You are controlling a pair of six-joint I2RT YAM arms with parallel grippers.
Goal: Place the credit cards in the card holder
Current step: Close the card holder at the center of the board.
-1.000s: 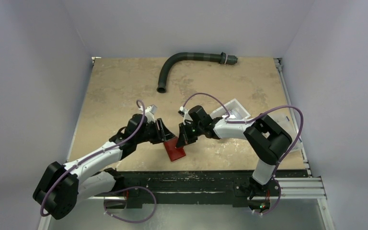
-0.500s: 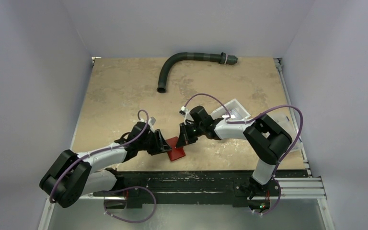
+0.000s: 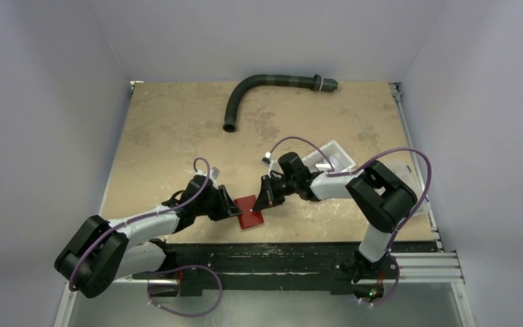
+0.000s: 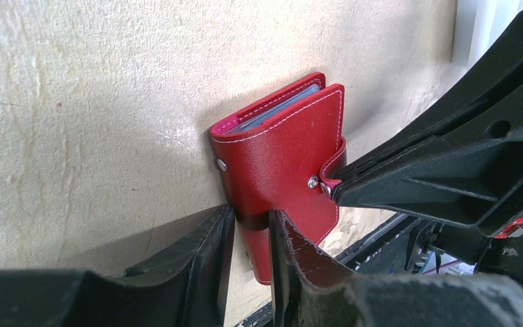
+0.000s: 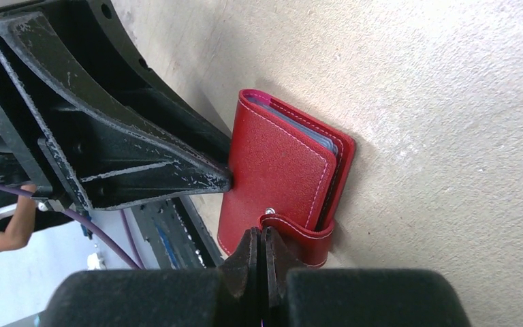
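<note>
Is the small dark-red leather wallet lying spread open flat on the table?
No, the small dark-red leather wallet is folded shut, with pale card edges showing between its covers.

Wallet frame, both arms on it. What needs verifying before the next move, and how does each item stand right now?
1. Credit cards inside the card holder, grey edges showing between the covers: ok.
2. Card holder folded and lying on the table: ok.
3. Snap tab wrapped round the open edge: ok. Snapped shut: cannot tell.
4. Right jaws shut, tips at the snap tab: ok.
5. Left jaws astride the card holder's edge: ok. Firm grip on it: cannot tell.
</note>
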